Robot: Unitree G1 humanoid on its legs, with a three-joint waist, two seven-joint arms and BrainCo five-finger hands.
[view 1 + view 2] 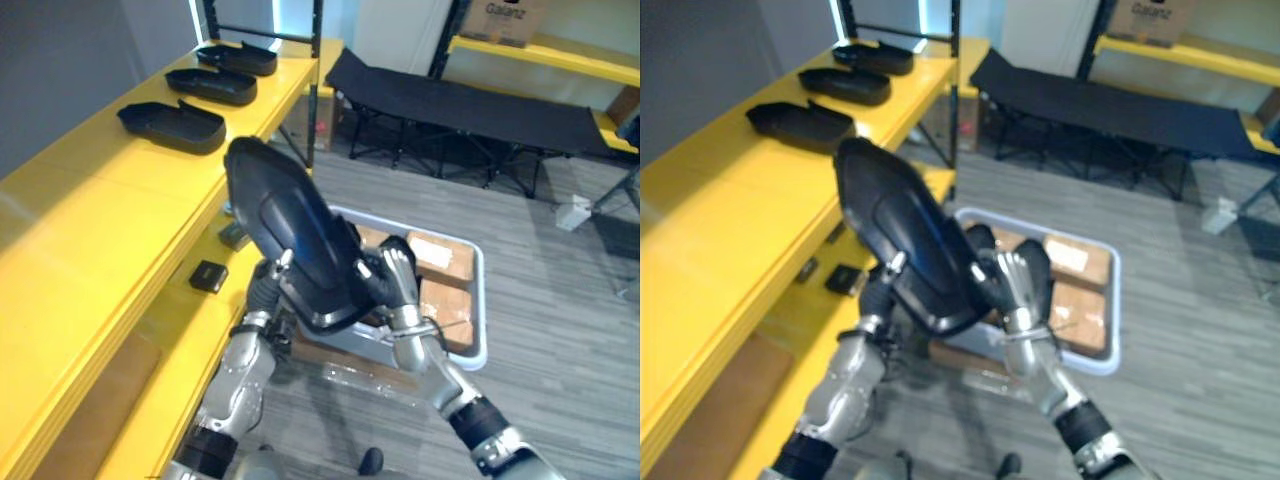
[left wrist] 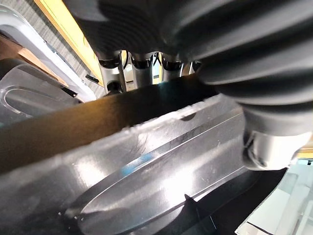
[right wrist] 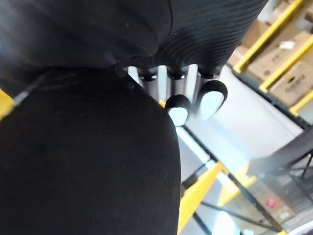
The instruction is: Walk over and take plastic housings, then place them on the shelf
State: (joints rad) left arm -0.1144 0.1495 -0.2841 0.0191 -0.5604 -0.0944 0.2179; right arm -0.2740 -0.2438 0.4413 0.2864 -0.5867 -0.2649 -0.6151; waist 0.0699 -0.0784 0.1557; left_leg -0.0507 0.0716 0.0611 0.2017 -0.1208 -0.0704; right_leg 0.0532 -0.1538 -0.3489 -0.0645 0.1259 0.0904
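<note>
Grips black oval plastic housing up, tilted, betw. both hands. Clamps L hand on lower edge, fingers hooked over rim, thumb pressed on. Curls R hand round opposite edge. Stands w/ long yellow shelf just beside L hand, 3 more black housings on it, well beyond. Has grey plastic tote w/ brown cardboard boxes below R hand.
</note>
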